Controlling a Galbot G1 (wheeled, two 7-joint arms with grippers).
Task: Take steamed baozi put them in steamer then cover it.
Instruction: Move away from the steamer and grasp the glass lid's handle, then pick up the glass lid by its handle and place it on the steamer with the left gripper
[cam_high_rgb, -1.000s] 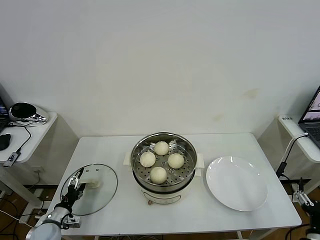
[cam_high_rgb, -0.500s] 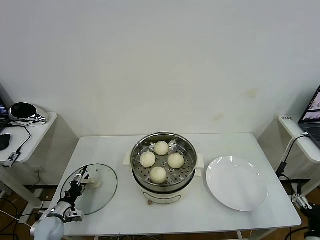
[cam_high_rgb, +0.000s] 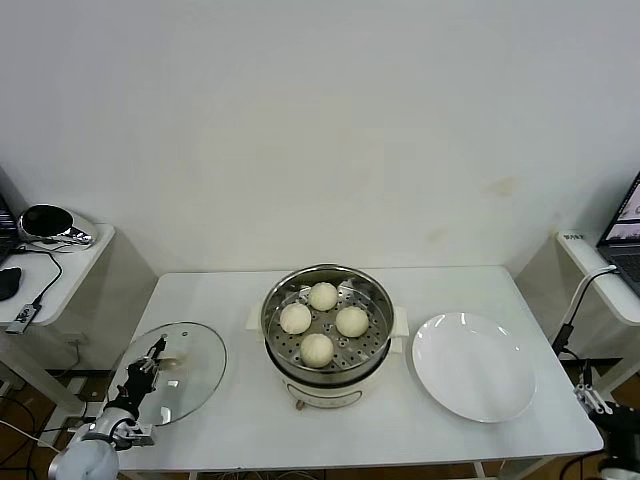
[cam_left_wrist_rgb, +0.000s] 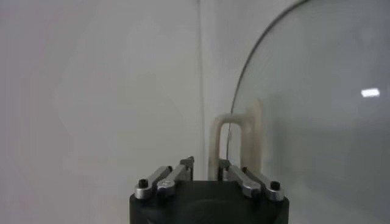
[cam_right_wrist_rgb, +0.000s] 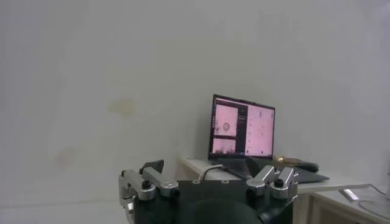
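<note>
Grasp on the lid handle, nearest the camera: the left gripper (cam_high_rgb: 152, 357), at the table's near left corner, has its jaws drawn narrow on the cream loop handle (cam_left_wrist_rgb: 234, 143) of the clear round glass lid (cam_high_rgb: 172, 372). In the left wrist view the fingertips (cam_left_wrist_rgb: 186, 163) sit close together at the foot of that handle, with the glass rim curving away beyond. The lid appears tilted, with one edge off the white rectangular table (cam_high_rgb: 230, 300), though whether it is fully clear of the surface cannot be told.

Farther in, at the table's centre, stands the round shiny stainless-steel steamer (cam_high_rgb: 326, 322) on its cream-white base, uncovered. The four small cream-white steamed baozi (cam_high_rgb: 324, 321) lie on its perforated tray, so loading looks complete and covering is the step in hand. The next move calls for raising the lid, carrying it towards the robot's right to a point above the pot, levelling it, and lowering it so that the rim seats evenly all round.

The flat round white plate (cam_high_rgb: 474, 366) lies bare to the right of the steamer. The right gripper (cam_high_rgb: 594, 397) is parked high beyond the table's right edge, jaws spread wide and holding nothing; its wrist view shows only a wall and an open laptop (cam_right_wrist_rgb: 242, 131).

The left arm is largely cut off by the frame's lower edge, and the exact contact between pads and handle is hidden behind the gripper body.
</note>
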